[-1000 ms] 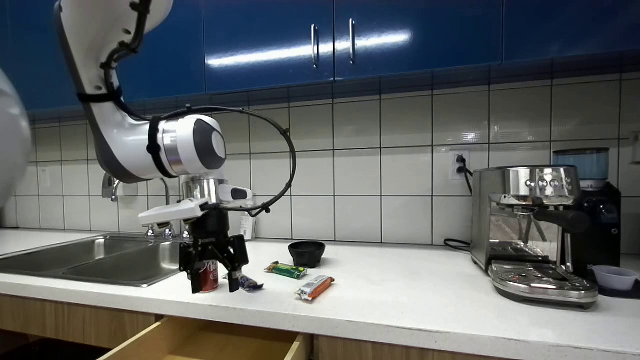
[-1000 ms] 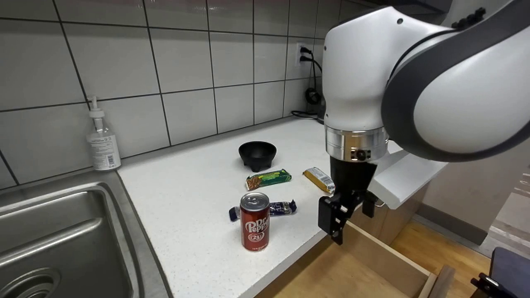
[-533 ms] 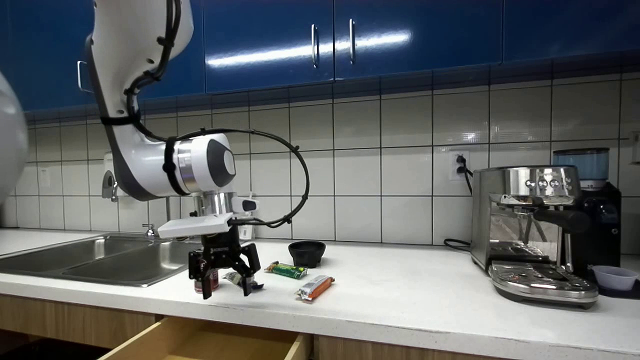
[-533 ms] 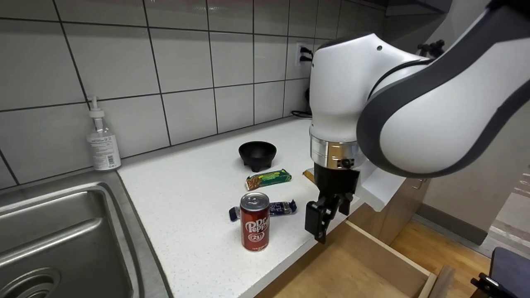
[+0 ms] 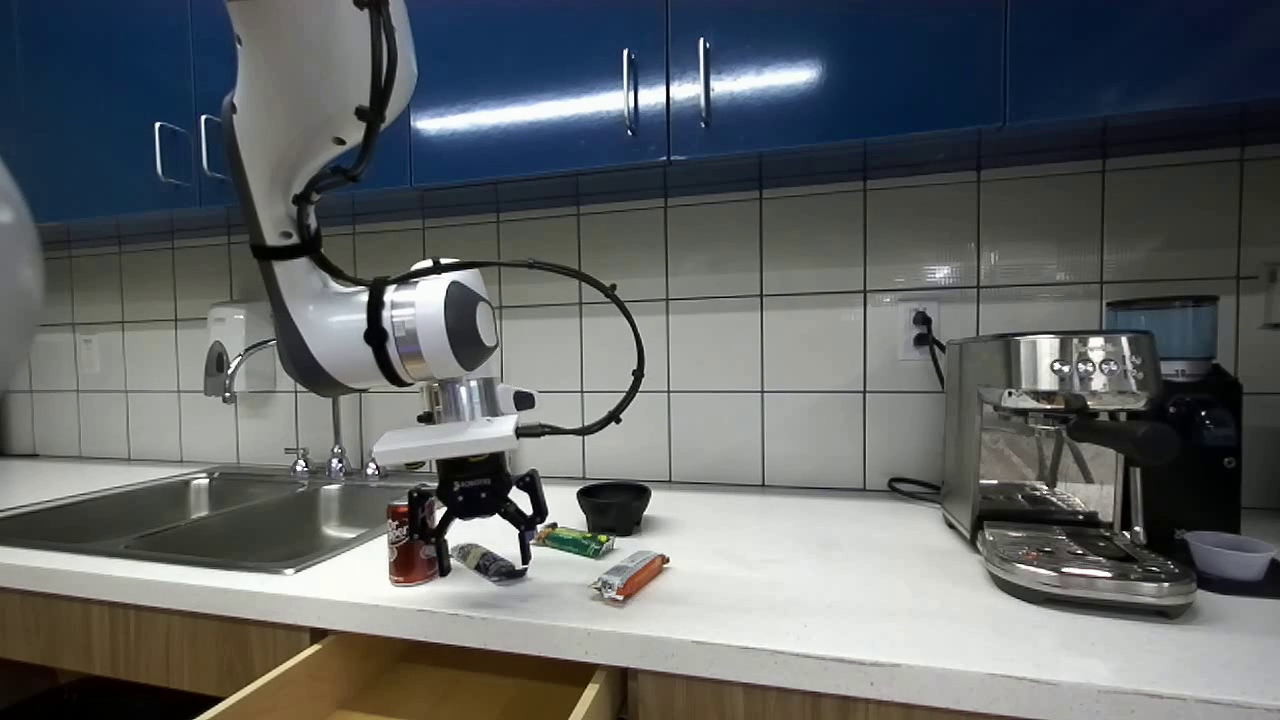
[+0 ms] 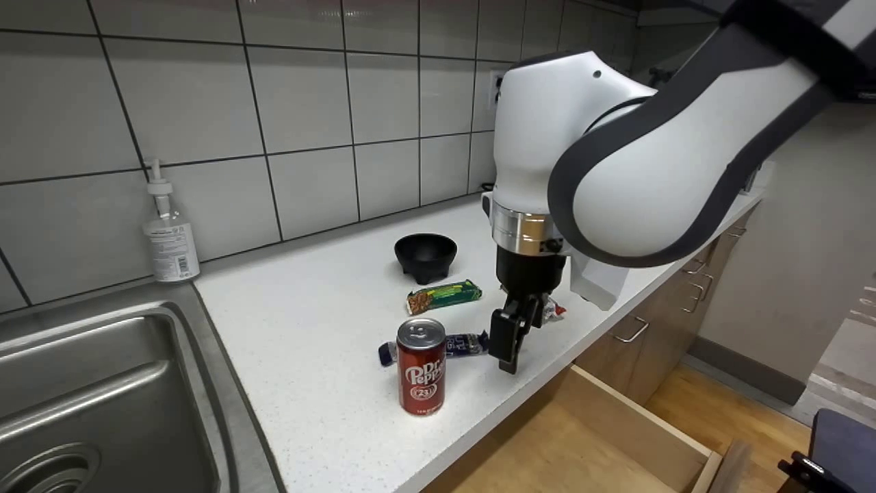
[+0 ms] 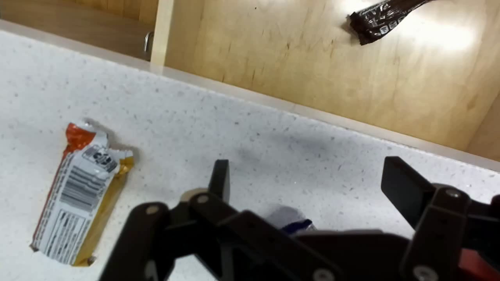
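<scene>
Black two-finger gripper [image 7: 306, 175] is held above the white speckled countertop [image 7: 164, 113], fingers pointed down and spread wide; nothing is gripped. Closest item: navy-blue-wrapped snack bar [image 6: 467, 344], laid flat on the countertop; in the wrist view just one blue end is seen, the rest being hidden behind the gripper. Contact with it can't be confirmed. Red cylindrical Dr Pepper can [image 6: 421, 376] is stood upright just beside that bar. Green-wrapped snack bar [image 6: 448, 296] is placed near a black footed bowl [image 6: 425, 257]. Orange, white and gold wrapped snack bar [image 7: 82, 199] is laid on the opposite side of the gripper from the can. Pale wooden drawer [image 7: 297, 62] is pulled out below the counter edge; a glossy dark brown packet [image 7: 383, 19] is contained in it. Stainless steel sink [image 6: 137, 397] is set in beyond the can; silver espresso machine [image 5: 1055, 465] is parked well apart.
</scene>
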### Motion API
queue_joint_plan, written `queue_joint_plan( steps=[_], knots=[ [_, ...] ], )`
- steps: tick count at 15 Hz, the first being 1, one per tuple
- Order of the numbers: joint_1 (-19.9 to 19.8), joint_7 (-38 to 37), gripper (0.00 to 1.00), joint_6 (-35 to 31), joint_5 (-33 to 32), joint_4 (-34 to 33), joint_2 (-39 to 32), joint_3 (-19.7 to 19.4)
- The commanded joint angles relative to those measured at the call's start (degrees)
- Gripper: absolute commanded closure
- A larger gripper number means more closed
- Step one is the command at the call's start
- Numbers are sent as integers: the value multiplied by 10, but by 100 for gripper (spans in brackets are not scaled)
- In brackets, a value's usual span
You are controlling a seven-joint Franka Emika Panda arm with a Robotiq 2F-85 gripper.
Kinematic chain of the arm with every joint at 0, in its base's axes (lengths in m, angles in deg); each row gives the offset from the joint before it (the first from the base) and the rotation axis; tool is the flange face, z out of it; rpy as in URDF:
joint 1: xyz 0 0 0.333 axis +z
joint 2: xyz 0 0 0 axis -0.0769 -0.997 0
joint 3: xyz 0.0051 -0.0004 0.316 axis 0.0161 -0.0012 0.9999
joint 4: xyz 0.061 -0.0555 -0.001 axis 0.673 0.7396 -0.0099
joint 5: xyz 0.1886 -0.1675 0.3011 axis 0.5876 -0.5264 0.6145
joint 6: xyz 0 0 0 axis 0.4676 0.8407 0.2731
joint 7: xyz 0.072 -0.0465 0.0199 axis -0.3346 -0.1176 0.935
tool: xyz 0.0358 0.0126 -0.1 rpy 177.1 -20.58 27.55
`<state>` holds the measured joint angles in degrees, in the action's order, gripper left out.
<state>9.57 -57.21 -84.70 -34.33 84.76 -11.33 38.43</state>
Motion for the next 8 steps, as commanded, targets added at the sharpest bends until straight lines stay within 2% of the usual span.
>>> queue_joint_plan(
  steps=[1, 5, 8],
  knots=[
    [-23, 88, 0, 25, 19, -30, -6, 11],
    [-30, 146, 0, 39, 8, -43, -11, 9],
    [-25, 126, 0, 19, 4, -29, -6, 6]
  ],
)
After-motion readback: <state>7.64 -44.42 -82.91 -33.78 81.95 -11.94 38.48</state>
